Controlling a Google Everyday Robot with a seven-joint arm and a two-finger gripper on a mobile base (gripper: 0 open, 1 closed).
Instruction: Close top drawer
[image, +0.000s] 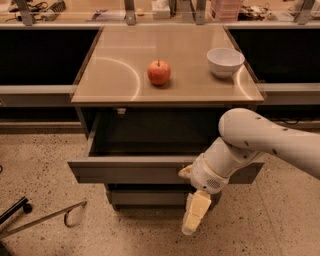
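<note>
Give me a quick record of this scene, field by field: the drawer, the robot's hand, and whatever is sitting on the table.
drawer: wide grey metal top drawer, partly pulled out, not yet closed
hand: cream-coloured hand, pointing down in front of the drawer's front panel, right of its middle, tip below the panel
arm: white rounded arm, reaching in from the right
surface: tan tabletop, above the drawer
on surface: red round apple near the middle; white ceramic bowl toward the right rear, apart from it

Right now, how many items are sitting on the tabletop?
2: the apple near the middle, the white bowl at the right edge. The gripper hangs below the top drawer front.
</note>
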